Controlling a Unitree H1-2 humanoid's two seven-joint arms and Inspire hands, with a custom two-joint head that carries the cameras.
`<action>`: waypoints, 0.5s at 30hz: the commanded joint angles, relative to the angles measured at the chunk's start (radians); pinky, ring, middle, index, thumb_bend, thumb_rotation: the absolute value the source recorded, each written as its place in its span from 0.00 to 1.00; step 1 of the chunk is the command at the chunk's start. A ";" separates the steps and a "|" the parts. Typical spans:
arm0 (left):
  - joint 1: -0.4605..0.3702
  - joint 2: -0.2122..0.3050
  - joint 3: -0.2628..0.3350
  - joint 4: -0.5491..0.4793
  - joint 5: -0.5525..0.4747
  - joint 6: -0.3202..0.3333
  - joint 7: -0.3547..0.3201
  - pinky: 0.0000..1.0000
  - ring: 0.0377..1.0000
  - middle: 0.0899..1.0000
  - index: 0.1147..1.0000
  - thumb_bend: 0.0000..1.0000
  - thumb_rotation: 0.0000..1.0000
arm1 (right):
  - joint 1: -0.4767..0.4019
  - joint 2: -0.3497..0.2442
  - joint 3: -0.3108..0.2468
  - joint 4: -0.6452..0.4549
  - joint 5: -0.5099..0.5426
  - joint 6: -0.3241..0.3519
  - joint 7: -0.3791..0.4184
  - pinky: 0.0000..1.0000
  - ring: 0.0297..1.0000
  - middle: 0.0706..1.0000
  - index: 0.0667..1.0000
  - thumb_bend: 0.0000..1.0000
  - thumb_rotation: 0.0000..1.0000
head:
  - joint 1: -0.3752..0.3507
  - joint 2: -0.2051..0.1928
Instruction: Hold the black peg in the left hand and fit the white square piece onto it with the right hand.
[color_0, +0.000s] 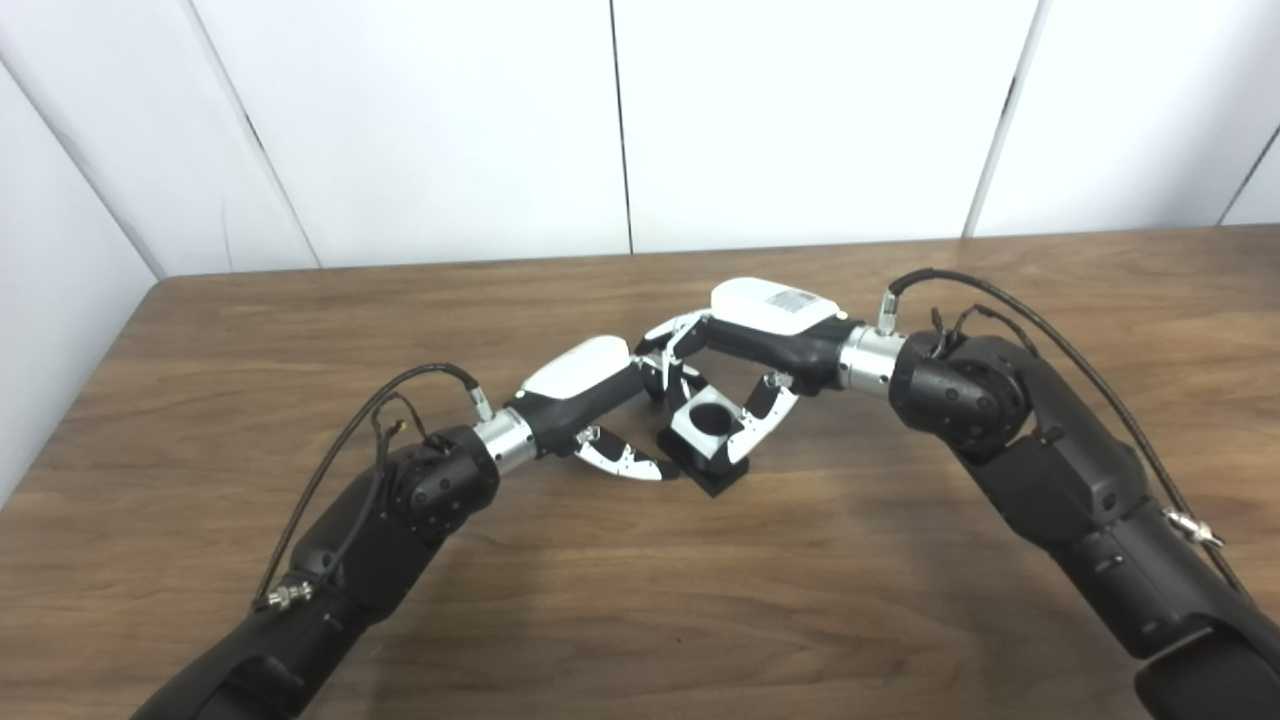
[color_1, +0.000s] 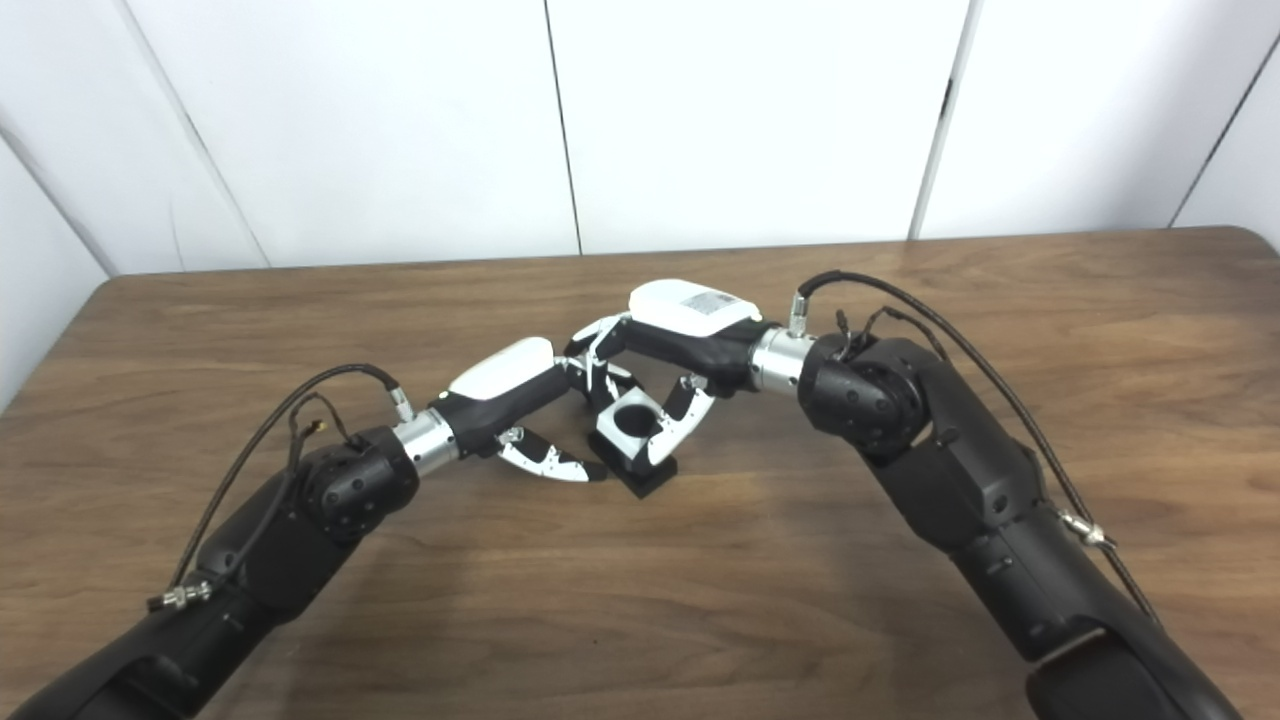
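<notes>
Nearest to the robot, the 2 dark forearms come in from the bottom edge and converge toward the middle of the wooden table (color_0: 900, 620).

A little farther, at the centre, lies the task's thing. The black peg (color_0: 716, 472) shows only its square base, which seems to rest on the table; its post is hidden inside the white square piece (color_0: 706, 420). This piece sits above the base, slightly tilted, with its round hole looking up.

The left hand (color_0: 590, 385) is at about 9 o'clock from the pieces. Its thumb points toward the base and the tip lies just beside it, while its fingers curl around the far side. I cannot tell if it really clamps the base or only touches it.

The right hand (color_0: 760, 330) is at about 1 o'clock and above. It pinches the white piece between its thumb on the near right side and its fingers on the far left side.

In my judgement, the coming move turns on 1 relation: the hole's axis must stand along the peg's axis, which is close to vertical. The white piece looks partly on already, so the right hand should press it down and level it, and the left hand should keep the base from sliding.
</notes>
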 joint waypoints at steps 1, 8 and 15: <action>0.026 -0.040 -0.049 0.009 0.037 0.008 -0.092 0.70 0.82 0.81 0.43 0.52 0.08 | -0.043 -0.001 0.001 -0.010 0.000 -0.020 -0.006 0.78 0.84 0.83 0.46 0.52 0.15 | 0.000 0.002; 0.024 -0.032 -0.049 0.010 0.050 0.010 -0.088 0.68 0.82 0.80 0.43 0.52 0.08 | -0.042 -0.020 0.004 -0.020 0.000 0.022 0.033 0.76 0.88 0.91 0.91 0.98 0.40 | -0.003 0.000; 0.020 -0.033 -0.045 0.026 0.050 0.002 -0.078 0.68 0.81 0.79 0.43 0.52 0.08 | -0.037 -0.022 -0.012 -0.029 0.011 0.030 0.032 0.75 0.88 0.93 0.95 1.00 0.44 | -0.004 -0.003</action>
